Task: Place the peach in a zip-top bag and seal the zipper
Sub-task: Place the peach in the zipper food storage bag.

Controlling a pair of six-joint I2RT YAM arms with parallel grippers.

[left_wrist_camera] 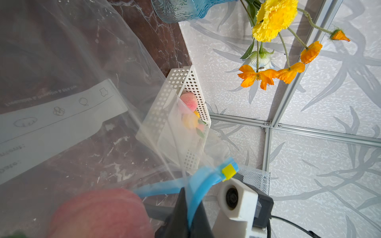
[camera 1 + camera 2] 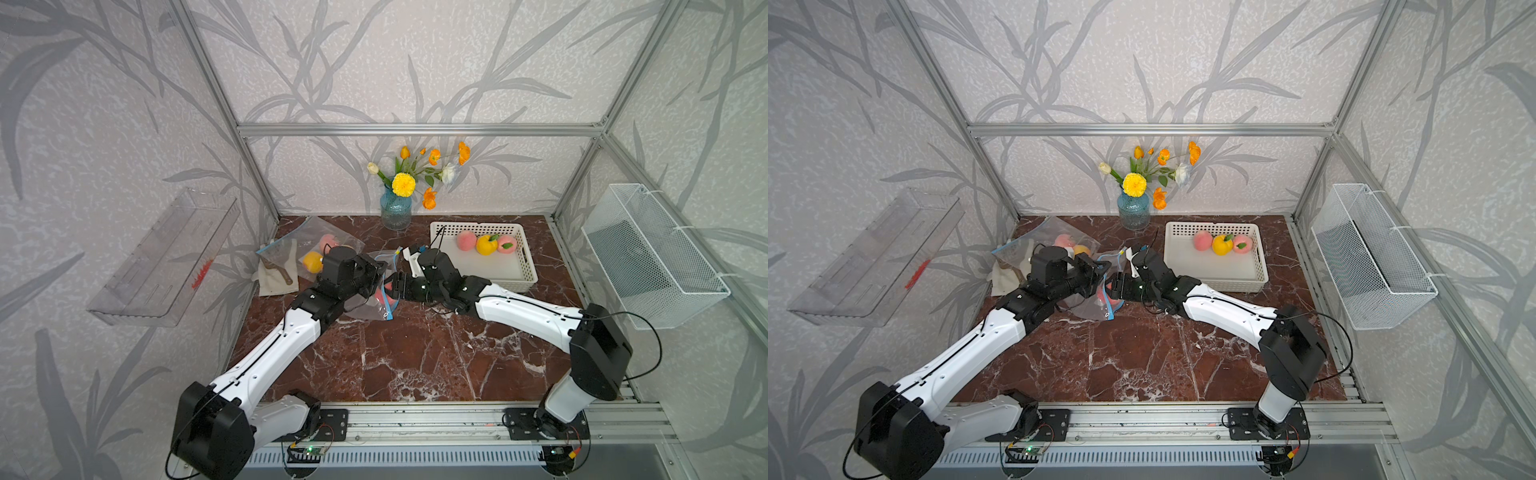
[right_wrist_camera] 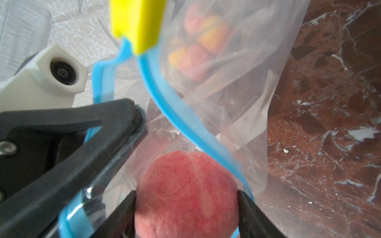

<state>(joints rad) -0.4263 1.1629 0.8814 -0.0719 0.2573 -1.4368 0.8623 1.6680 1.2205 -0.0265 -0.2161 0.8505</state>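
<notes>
A clear zip-top bag (image 2: 371, 311) with a blue zipper (image 3: 165, 103) and yellow slider (image 3: 136, 24) lies at mid-table in both top views. My left gripper (image 1: 188, 197) is shut on the blue zipper edge and holds the mouth up and apart. The pink-red peach (image 3: 185, 195) sits in that mouth, between the two zipper strips. My right gripper (image 3: 186, 195) is shut on the peach, one black finger against each side. In a top view the peach (image 2: 381, 294) shows as a red patch between both grippers. The left wrist view shows the peach (image 1: 99, 214) through the plastic.
A white perforated basket (image 2: 524, 266) at back right holds two peaches and a yellow fruit. A blue vase (image 2: 395, 212) of flowers stands at the back. Another bag (image 2: 328, 239) with fruit and a cloth (image 2: 276, 274) lie back left. A wire basket (image 2: 652, 257) hangs on the right wall.
</notes>
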